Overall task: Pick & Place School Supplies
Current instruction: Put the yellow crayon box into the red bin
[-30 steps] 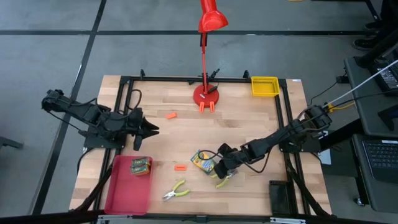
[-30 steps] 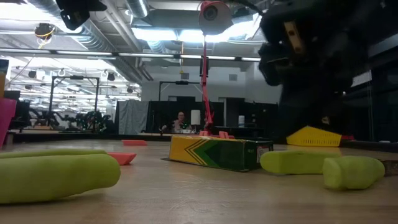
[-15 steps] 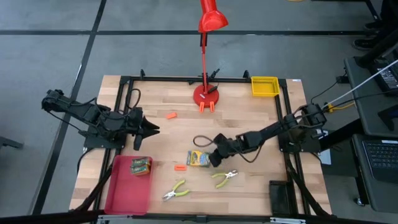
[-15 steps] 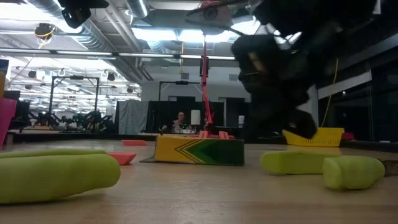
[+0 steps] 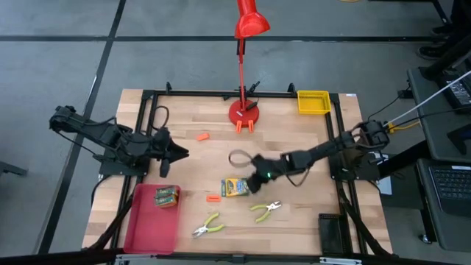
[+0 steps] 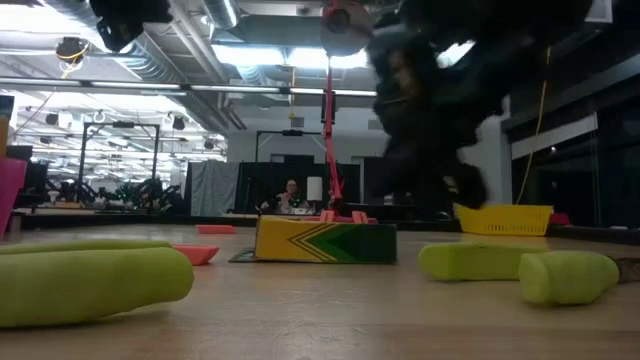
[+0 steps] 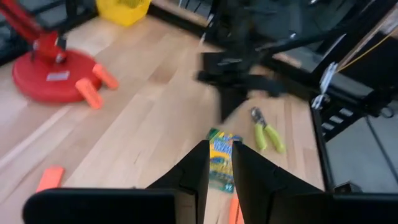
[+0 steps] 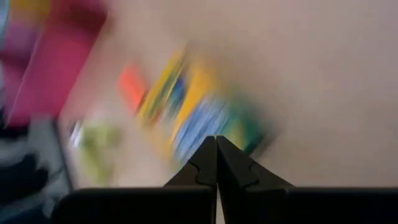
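One yellow-and-green crayon box (image 5: 235, 188) lies flat on the wood near the table's middle; its side shows in the low view (image 6: 325, 242). Two more crayon boxes lie in the red tray (image 5: 147, 228). Two green-handled pliers (image 5: 208, 226) (image 5: 266, 210) lie near the near edge. Orange pieces (image 5: 202, 136) (image 5: 213, 197) lie scattered. My right gripper (image 5: 257, 179) is shut and hovers at the middle box's right end (image 8: 199, 118), touching nothing. My left gripper (image 5: 176, 153) waits at the left, narrowly open (image 7: 221, 168).
The red lamp's base (image 5: 243, 112) stands at the far middle with two orange pieces (image 5: 245, 126) beside it. A yellow bin (image 5: 313, 101) sits in the far right corner. A dark cable loop (image 5: 237, 157) lies beside my right arm. Bare wood lies between the arms.
My right gripper moved from beside the near pliers toward the table's left and far side. The middle crayon box slid left and turned from slanted to square with the table. The gripper then rose off it; the box has lain still since.
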You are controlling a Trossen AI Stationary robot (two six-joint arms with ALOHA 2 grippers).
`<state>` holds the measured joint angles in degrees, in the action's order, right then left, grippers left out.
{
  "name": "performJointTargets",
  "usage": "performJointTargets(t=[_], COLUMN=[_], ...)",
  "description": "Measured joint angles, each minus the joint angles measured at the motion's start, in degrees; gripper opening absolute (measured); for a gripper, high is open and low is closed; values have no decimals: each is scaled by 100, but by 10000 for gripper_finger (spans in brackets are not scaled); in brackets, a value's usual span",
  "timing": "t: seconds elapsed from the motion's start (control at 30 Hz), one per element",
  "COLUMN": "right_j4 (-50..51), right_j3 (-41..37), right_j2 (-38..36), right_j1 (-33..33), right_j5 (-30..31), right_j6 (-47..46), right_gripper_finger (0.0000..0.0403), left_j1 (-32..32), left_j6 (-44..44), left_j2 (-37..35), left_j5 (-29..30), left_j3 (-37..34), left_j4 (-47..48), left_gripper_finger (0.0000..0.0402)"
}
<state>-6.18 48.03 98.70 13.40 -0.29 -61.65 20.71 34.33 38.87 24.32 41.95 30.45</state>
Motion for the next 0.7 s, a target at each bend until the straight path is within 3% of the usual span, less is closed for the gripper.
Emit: performJointTargets(t=[0.1, 0.2, 0.37, 0.7], right_j4=[-21, 26, -29, -175], right_j3=[0, 0, 0, -2], right_j2=[-2, -2, 21, 286], right_j1=[506, 777, 762, 504], right_j5=[-124, 194, 659, 711], right_j6=[-438, -823, -1034, -968], right_gripper_finger=[0, 0, 0, 0], left_j1=[0, 0, 0, 2], left_j6=[140, 126, 82, 35], left_j2=[121, 308, 564, 634], left_j5=[2, -8, -23, -143], left_j3=[0, 0, 0, 0], left_j4=[86, 68, -88, -322], left_gripper_finger=[61, 58, 58, 58])
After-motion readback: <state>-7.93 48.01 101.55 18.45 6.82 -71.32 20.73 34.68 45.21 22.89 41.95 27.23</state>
